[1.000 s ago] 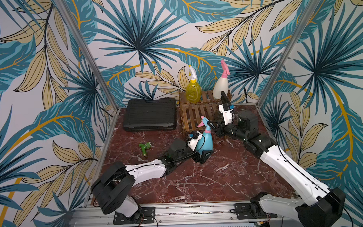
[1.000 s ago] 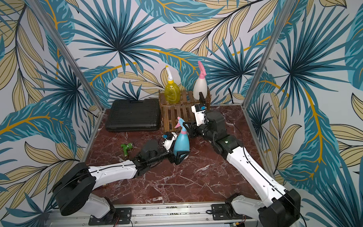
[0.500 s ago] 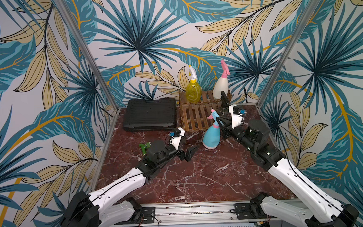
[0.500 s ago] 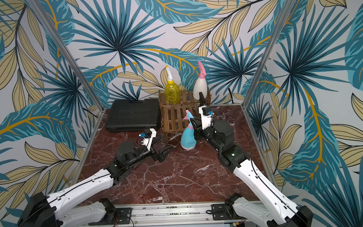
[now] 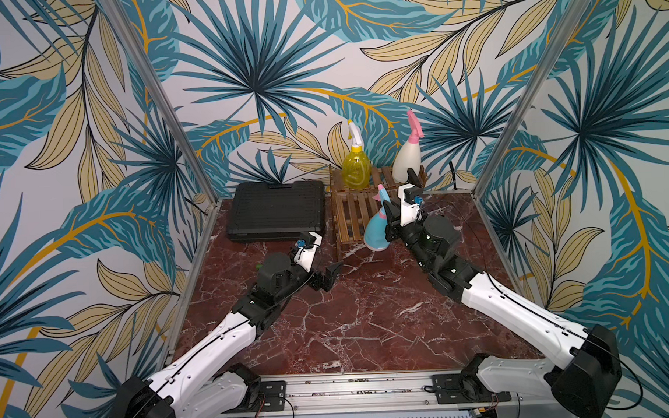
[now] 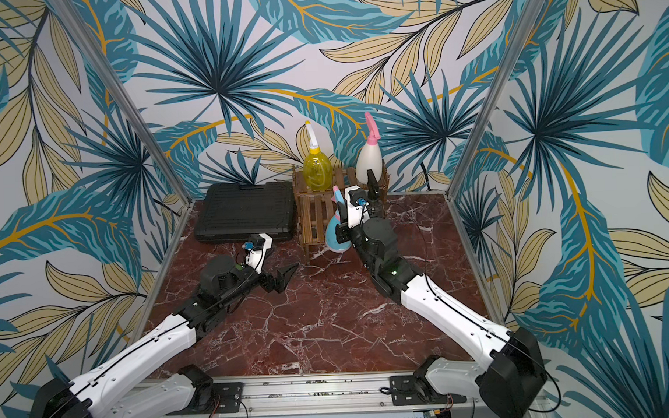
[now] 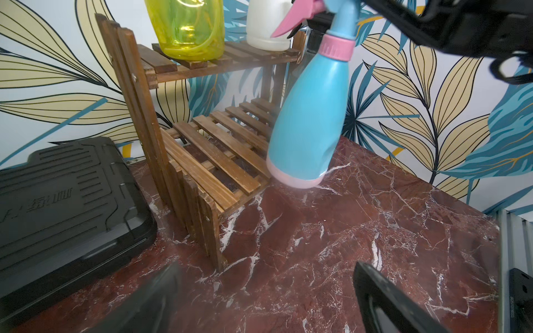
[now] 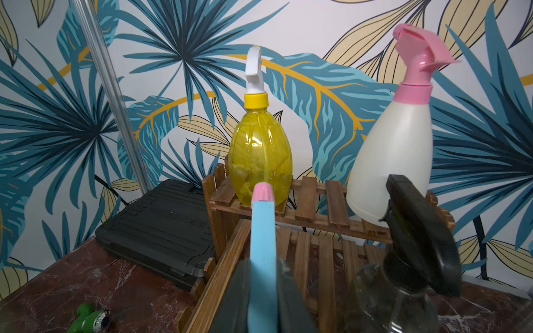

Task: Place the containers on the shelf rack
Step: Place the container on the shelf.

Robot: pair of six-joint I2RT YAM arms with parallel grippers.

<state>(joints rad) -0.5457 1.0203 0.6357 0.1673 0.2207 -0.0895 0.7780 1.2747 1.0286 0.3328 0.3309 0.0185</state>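
Right gripper [image 5: 394, 220] clamped on light blue spray bottle [image 7: 308, 115], tilted at shelf rack [image 7: 219, 155] lower step: placing stage. Next: level it, lower, release. Left gripper [image 5: 329, 277] wide open, empty.

Walled on three sides with palm-leaf wallpaper [image 5: 256, 86], teal and cream on pale grey. Floored in red-brown marble slab [image 5: 367, 312], white-veined. Just behind the black ribbed case [image 5: 275, 210], the back wall. Left of the case, an aluminium post [image 5: 161, 105] slanting upward; well right of it, a second post [image 5: 531, 80]. Evenly lit, with a soft sheen on the case.
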